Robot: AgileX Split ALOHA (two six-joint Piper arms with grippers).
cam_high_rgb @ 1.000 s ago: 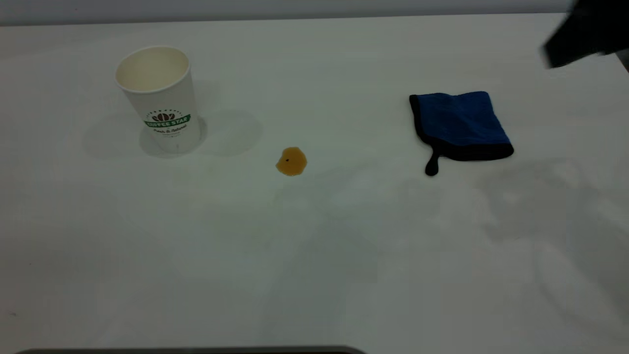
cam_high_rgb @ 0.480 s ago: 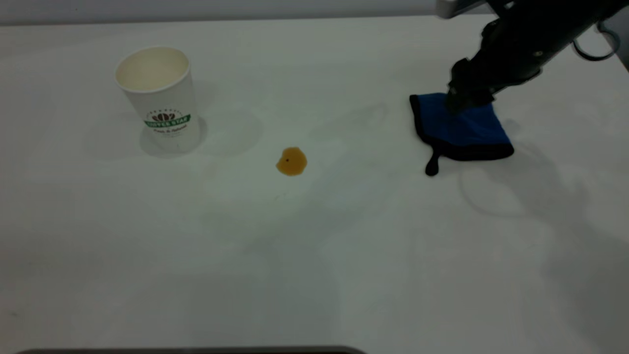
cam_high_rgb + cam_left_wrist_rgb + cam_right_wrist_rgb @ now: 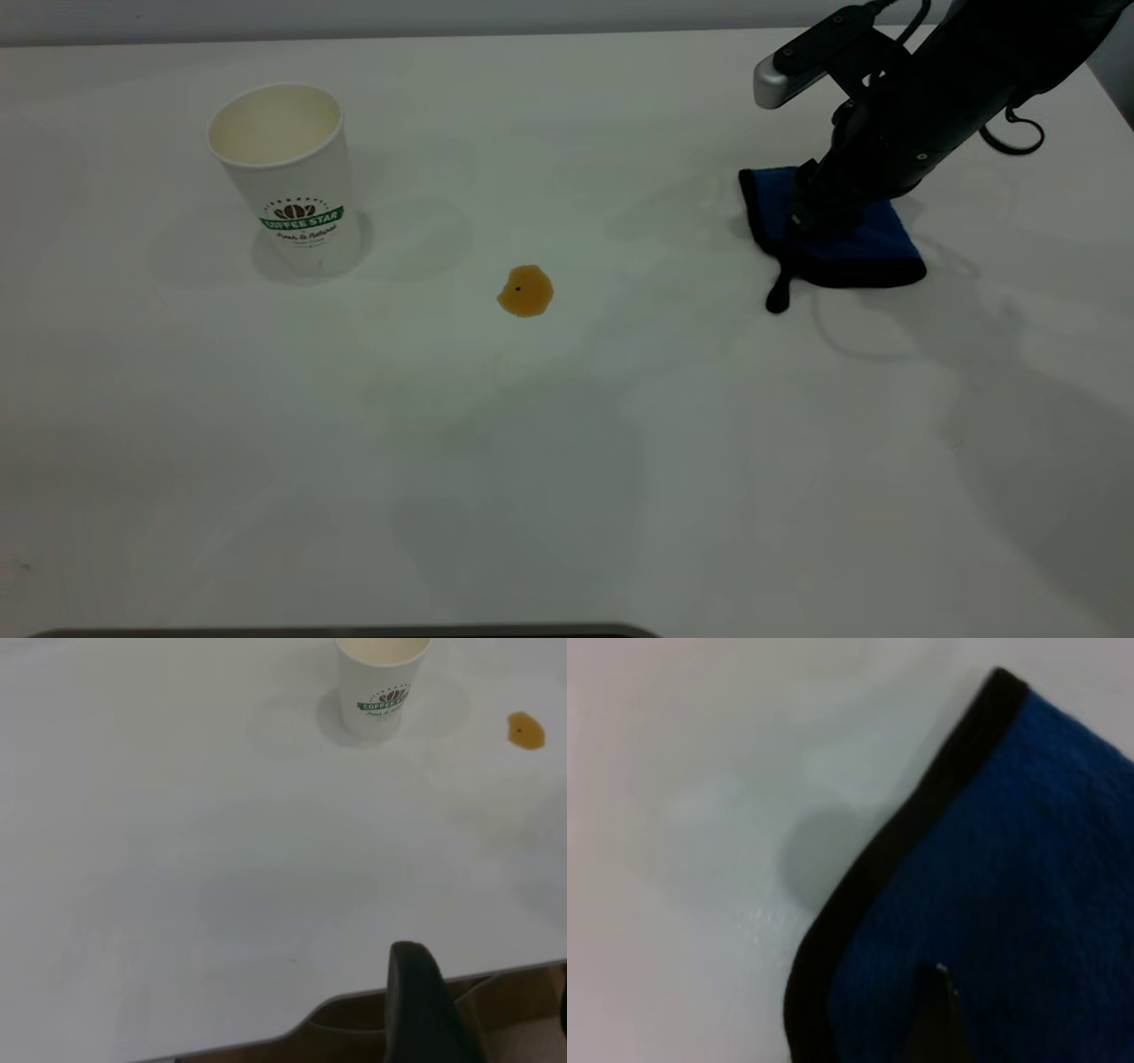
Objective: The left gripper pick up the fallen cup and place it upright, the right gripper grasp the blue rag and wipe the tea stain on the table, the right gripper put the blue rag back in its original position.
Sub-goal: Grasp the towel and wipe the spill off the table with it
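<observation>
Blue rag (image 3: 864, 237): soft, fuzzy cloth with a black edge and a short black loop tail, lying flat on the right side of the table (image 3: 567, 461). My right wrist view shows its plush weave and black border up close (image 3: 1028, 904).
Right gripper (image 3: 802, 213): black, with a small silver-grey block on top. I see it pressed down on the rag's left part. One dark fingertip (image 3: 939, 1019) shows over the cloth in the wrist view. I cannot tell how wide the claw is or if it has pinched the rag.
Tea stain (image 3: 525, 291): small, round, amber-brown puddle with a tiny dark speck, well apart from the rag, between rag and cup. I see it in the left wrist view too (image 3: 526, 731).
Cup (image 3: 288, 177): white paper, cream inside, standing upright at the far left. Green band reads "COFFEE STAR" under a brown bean logo. The smaller writing below is too tiny to read.
Left gripper (image 3: 425, 1010): only my left wrist view shows it, one black finger by the table's rounded edge, far from the cup (image 3: 381, 682). It is part open.
Table: plain, white and smooth.
</observation>
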